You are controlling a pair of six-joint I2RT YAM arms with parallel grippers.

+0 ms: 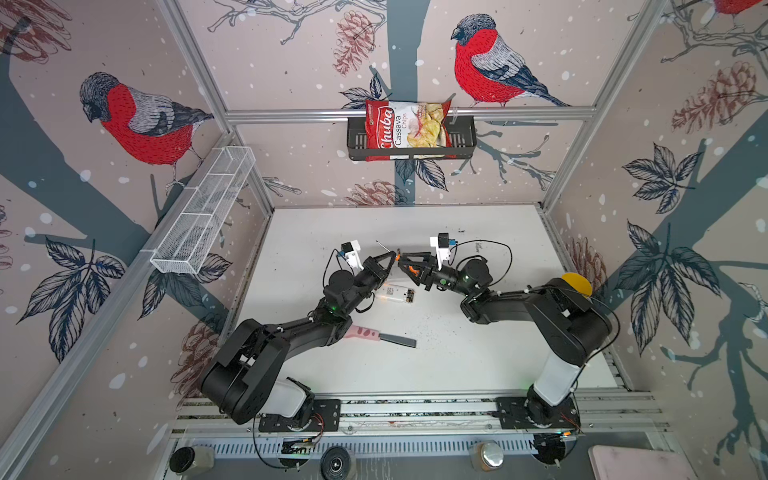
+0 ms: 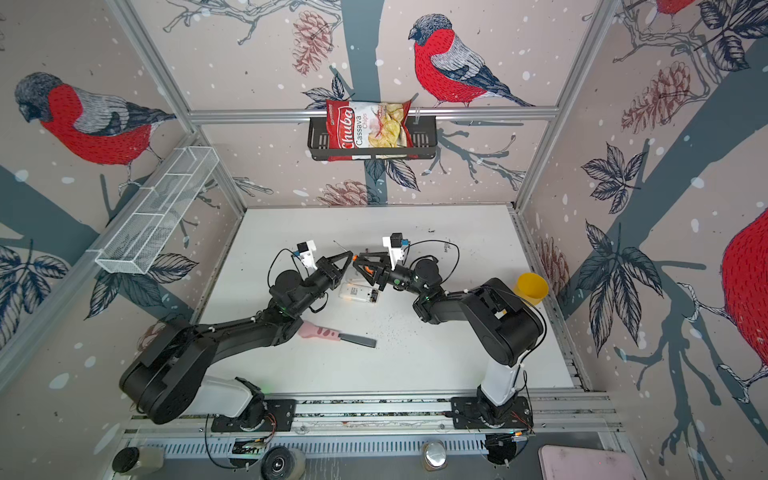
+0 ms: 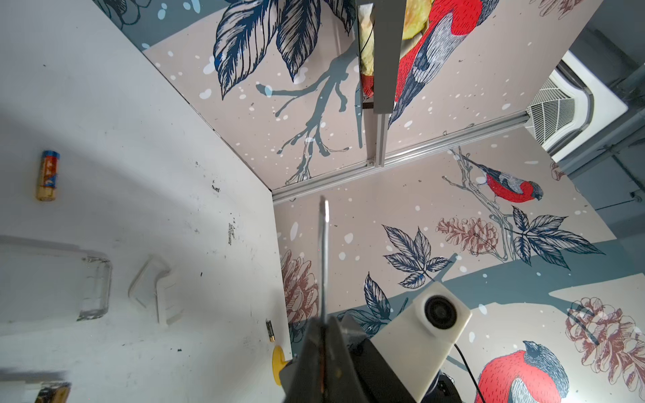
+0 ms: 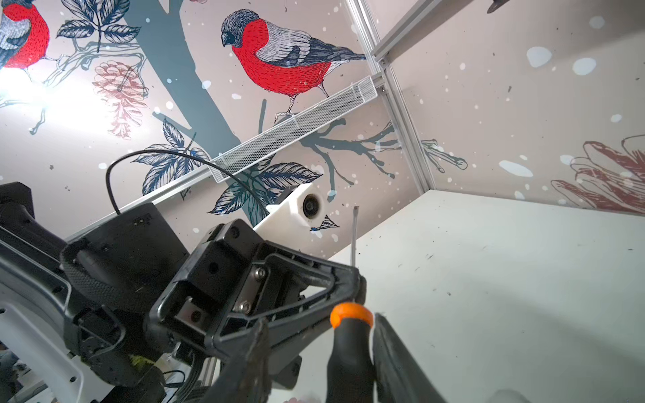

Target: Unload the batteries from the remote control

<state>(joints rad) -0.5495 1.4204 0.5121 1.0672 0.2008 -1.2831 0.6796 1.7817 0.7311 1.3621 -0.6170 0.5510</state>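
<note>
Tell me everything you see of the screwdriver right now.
The screwdriver has a black handle with an orange collar and a thin bare metal shaft. It is held off the table. The left gripper is shut on the shaft near the collar; the handle sits between the right gripper's fingers, touching one, clear of the other.

Scuffs and black specks mark the matt white table [image 1: 457, 365]; on it the remote [image 1: 395, 294] shows smooth white plastic. The screwdriver [image 4: 350, 342] pairs a bright metal shaft with a matt black rubbery handle and orange plastic collar. The battery [image 3: 47, 175] wears a shiny printed wrap.
</note>
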